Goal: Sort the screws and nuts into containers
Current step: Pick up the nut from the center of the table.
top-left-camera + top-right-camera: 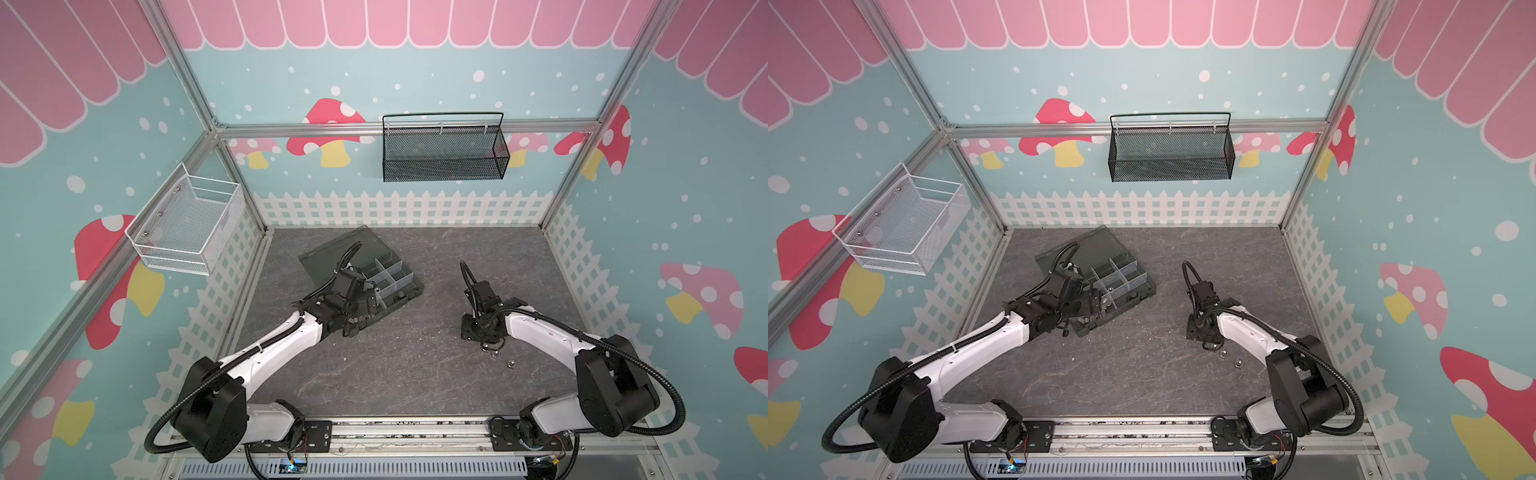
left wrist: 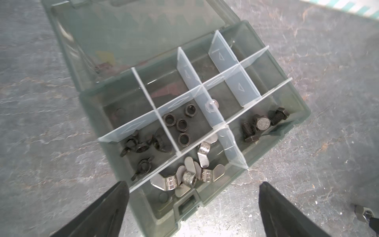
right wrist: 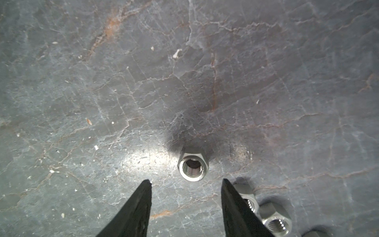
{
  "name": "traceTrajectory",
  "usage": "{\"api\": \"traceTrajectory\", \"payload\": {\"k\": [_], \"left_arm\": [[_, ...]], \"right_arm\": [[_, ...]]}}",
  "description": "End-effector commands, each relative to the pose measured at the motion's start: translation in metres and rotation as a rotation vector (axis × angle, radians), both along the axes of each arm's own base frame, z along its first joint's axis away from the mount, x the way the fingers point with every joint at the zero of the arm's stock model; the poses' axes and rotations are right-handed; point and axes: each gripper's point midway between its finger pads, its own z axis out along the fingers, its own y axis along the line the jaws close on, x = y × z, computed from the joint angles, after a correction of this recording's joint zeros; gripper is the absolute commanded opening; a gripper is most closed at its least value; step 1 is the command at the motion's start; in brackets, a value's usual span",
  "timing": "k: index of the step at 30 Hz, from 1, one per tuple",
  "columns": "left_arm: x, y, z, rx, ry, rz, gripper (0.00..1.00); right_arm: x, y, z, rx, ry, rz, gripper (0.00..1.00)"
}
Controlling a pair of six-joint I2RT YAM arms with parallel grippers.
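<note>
The dark grey slate-patterned tabletop [image 1: 399,374] carries everything. The organizer box [image 2: 295,123] lies toward its rear left corner, lid folded back flat, as both top views show.

The left gripper [image 2: 192,184] hangs over the box's front edge, its jaws spread wide with nothing between them. The right gripper [image 3: 185,181] points down at the tabletop right of the middle, its jaws partly apart and gripping nothing.

In the left wrist view the compartments are sorted: silver wing nuts [image 2: 184,174] in a front cell, black wing nuts [image 2: 141,151] in the cell behind, black hex nuts [image 2: 180,125] beside those, black hex bolts [image 2: 260,123] in the other front cell, and one silver domed nut [image 2: 211,106] half hidden behind a divider.

A silver domed nut [image 3: 192,166] sits open end up on the tabletop just ahead of the right fingertips. Two more silver nuts [image 3: 274,221] lie beside one finger.
</note>
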Motion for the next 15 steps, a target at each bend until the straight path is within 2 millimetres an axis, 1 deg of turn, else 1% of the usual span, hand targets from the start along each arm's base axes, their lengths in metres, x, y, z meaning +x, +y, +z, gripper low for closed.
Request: {"api": "traceTrajectory", "payload": {"k": [1,6,10,15], "left_arm": [[0.0,0.015,0.011,-0.051,-0.088,0.103,1.0],[-0.012,0.04,0.015,-0.08,-0.152,0.214,1.0],[-0.017,0.049,0.015,-0.112,-0.176,0.25,1.0],[-0.021,0.055,0.007,-0.137,-0.169,0.285,0.99]], "right_arm": [[0.003,-0.005,0.0,-0.026,0.019,0.007,0.54],[0.007,-0.005,-0.008,-0.042,0.045,0.03,0.49],[0.009,-0.003,-0.014,-0.05,0.06,0.051,0.47],[0.008,-0.006,-0.021,-0.075,0.077,0.057,0.44]]}}
